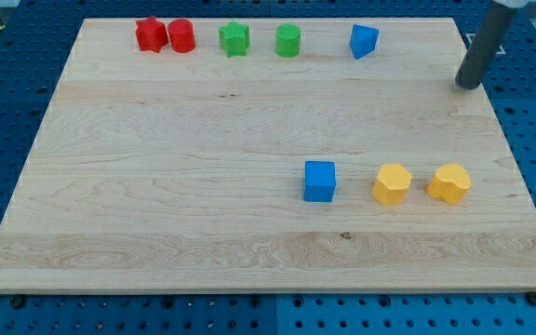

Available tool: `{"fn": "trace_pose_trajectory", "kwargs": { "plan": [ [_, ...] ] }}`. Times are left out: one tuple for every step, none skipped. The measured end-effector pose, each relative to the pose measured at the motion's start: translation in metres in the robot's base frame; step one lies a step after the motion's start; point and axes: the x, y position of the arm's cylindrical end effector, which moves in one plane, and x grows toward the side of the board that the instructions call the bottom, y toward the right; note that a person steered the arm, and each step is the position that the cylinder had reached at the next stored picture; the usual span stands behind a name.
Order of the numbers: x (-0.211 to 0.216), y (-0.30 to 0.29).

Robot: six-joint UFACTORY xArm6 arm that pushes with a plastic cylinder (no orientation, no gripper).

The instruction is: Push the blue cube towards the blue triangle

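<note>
The blue cube (320,180) sits on the wooden board right of centre, in the lower half. The blue triangle (363,41) lies near the view's top, right of centre, well above the cube and slightly to its right. My tip (469,86) is at the board's right edge, far to the upper right of the cube and to the lower right of the triangle, touching neither.
Along the top edge stand a red star (150,34), a red cylinder (181,35), a green star (234,39) and a green cylinder (288,40). Two yellow blocks (392,183) (449,182) sit right of the blue cube. The board (156,186) rests on a blue perforated table.
</note>
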Motion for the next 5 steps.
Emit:
{"fn": "trace_pose_trajectory", "kwargs": {
  "plan": [
    [0.009, -0.058],
    [0.010, -0.130],
    [0.015, -0.207],
    [0.045, -0.268],
    [0.106, -0.287]
  ]
}}
